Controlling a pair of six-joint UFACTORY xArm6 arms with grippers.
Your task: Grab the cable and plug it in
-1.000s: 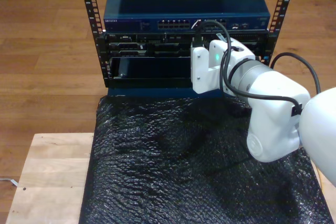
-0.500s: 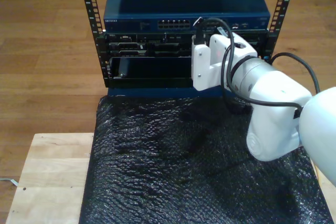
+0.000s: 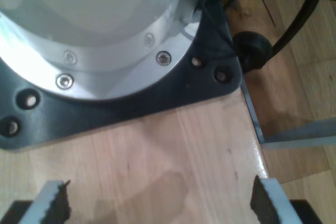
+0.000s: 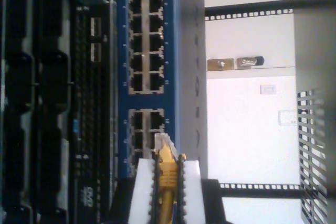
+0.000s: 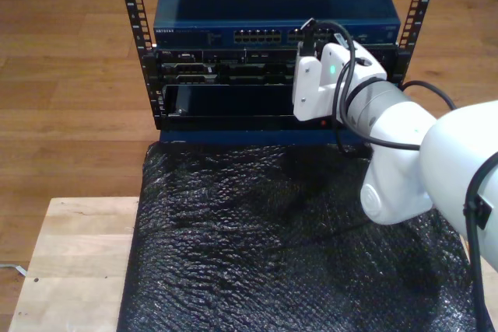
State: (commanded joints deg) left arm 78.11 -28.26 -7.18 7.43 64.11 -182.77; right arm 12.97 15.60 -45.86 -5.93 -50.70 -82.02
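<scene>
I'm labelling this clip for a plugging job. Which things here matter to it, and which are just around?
For the job:
- cable, plug toward the ports
- my second gripper, shut on it
- blue switch

Just around:
- black mat
- wooden table
- my first gripper, open

My second gripper (image 5: pixel 305 30) (gripping the cable (image 4: pixel 165 174)) has risen toward the blue switch (image 5: pixel 233 35) ports.
</scene>
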